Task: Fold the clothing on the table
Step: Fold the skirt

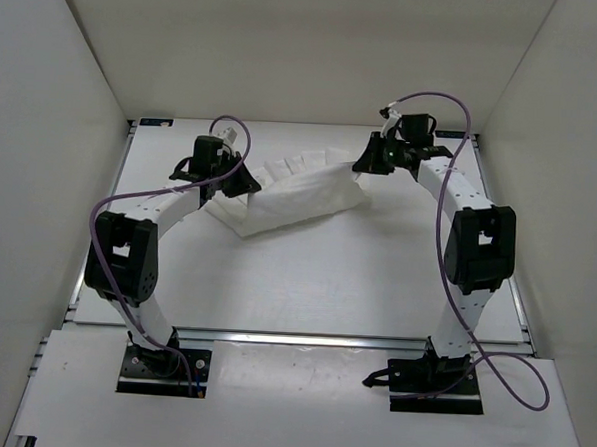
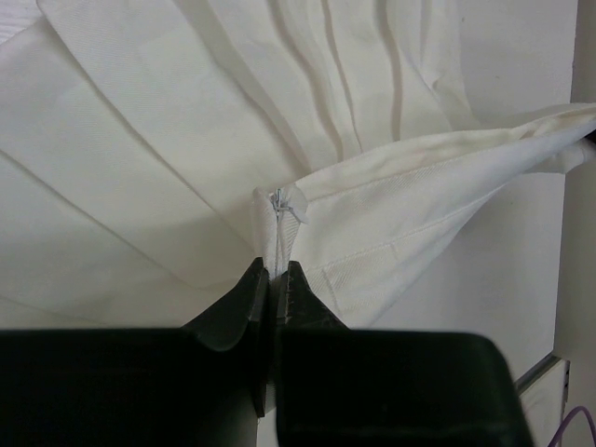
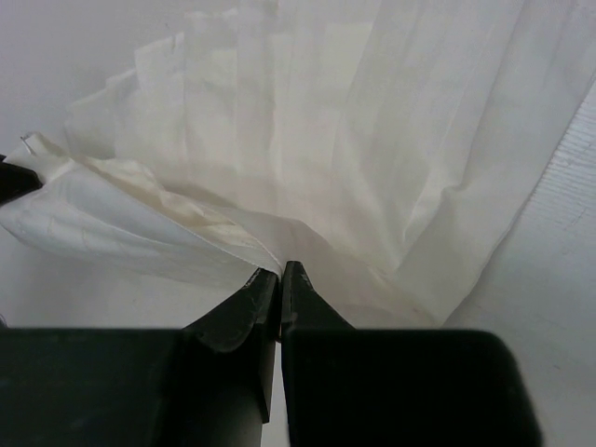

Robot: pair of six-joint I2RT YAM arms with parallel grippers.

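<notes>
You have the pleated white garment point(image 1: 300, 196) at the far middle of the surface point(image 1: 325, 285), strung between your two arms with each end pinched. Your left tool point(image 2: 276, 272) is closed to a thin slit on a stitched corner of the fabric, with a bit of loose thread showing just above its tips. Your right tool point(image 3: 279, 272) is squeezed fully together on a bunched edge at the garment's right end, where the pleats fan away from it. Gripping both ends like this looks meant to keep one edge straight and lightly taut between the tools, so you can carry it over the rest of the cloth as one fold line rather than a crumple. The pleated body beneath lies slack on the surface. Both arms reach out from the near edge with their elbows bowed outward and their wrists turned in toward each other, the right reaching slightly farther than the left.
</notes>
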